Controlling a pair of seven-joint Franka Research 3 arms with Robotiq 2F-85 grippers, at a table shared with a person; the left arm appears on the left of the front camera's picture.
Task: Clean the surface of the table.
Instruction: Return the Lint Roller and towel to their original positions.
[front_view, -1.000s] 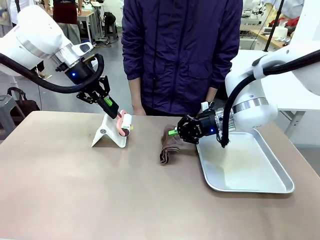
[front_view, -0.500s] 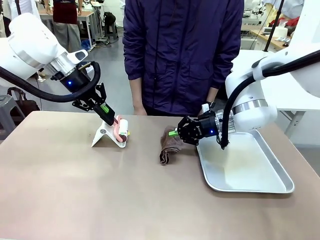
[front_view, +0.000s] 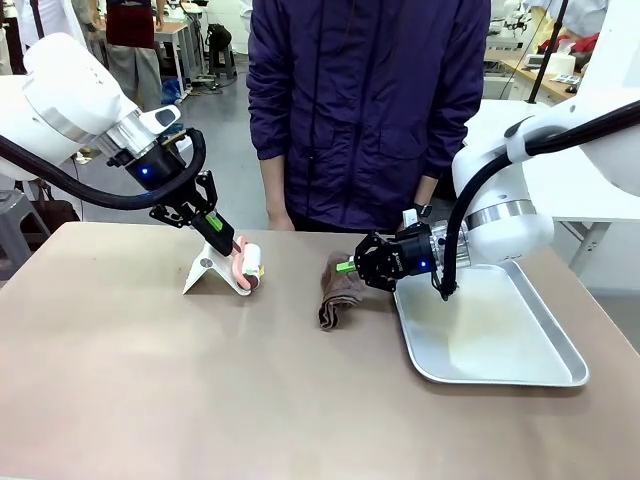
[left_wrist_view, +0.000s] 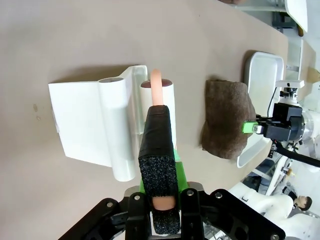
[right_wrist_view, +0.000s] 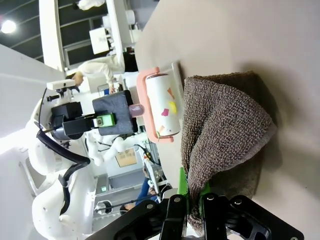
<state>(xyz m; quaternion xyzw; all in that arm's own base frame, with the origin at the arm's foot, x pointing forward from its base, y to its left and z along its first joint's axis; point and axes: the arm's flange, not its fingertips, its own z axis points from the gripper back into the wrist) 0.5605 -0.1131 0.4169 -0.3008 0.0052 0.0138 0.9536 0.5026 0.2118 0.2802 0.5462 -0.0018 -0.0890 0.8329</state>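
Table (front_view: 150, 400): your brown top looks smooth and bare near the front edge.
Left gripper (front_view: 232, 243): you clamp a pink lint roller (front_view: 250, 262) above its white stand (front_view: 214, 268).
Right gripper (front_view: 352, 266): you pinch a brown towel (front_view: 338, 290) beside the tray (front_view: 520, 375).

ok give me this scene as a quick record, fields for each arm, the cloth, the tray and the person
left gripper: shut on the pink handle of a lint roller, held at its white stand
right gripper: shut on an edge of the brown towel, low over the table
brown towel: crumpled on the table, between the roller and the tray
metal tray: on the table's right part, nothing in it
person: standing at the far edge, dark purple jacket, hands off the table
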